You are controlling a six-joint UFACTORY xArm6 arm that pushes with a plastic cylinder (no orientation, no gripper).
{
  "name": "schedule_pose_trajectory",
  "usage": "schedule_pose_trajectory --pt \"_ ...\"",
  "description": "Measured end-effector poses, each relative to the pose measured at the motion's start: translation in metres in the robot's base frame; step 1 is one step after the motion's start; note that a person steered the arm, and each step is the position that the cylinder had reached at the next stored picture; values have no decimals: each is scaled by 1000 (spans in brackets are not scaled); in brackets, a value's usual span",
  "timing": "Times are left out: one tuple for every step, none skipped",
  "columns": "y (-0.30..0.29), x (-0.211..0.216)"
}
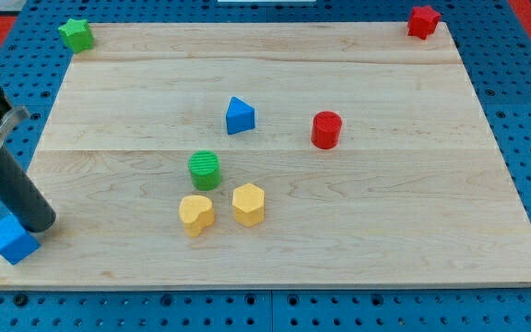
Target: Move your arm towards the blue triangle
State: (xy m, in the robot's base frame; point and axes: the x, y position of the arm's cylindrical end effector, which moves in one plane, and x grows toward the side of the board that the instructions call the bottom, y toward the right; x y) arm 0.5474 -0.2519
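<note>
Nearest the view's bottom left corner of the desk (413, 249), a blue cube (12, 240) sits at the board's edge. My tip (41, 224) rests just beside it, on its upper right, apparently touching or nearly so; contact cannot be confirmed. The rod rises toward the view's left edge, where its upper part is cut off. There is no pincer on this arm, so nothing is clasped or released.

Next, near the middle: a yellow heart-shaped block (195, 214) and a yellow hexagonal block (248, 204) stand side by side, close but apart. Just behind them is a green cylinder (205, 170).

The blue triangle (239, 115) lies further back, near the board's centre, well apart from my tip, up and to the view's right of it. A red cylinder (325, 130) stands to its right.

At the far corners: a green star (76, 34) at the view's top left, a red star (422, 20) at the top right.

No writing or labels are legible.
</note>
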Motion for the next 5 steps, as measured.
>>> schedule_pose_trajectory --pt "0 0" --pt "5 -2" --pt "17 -16" --pt "18 -31" --pt "18 -52"
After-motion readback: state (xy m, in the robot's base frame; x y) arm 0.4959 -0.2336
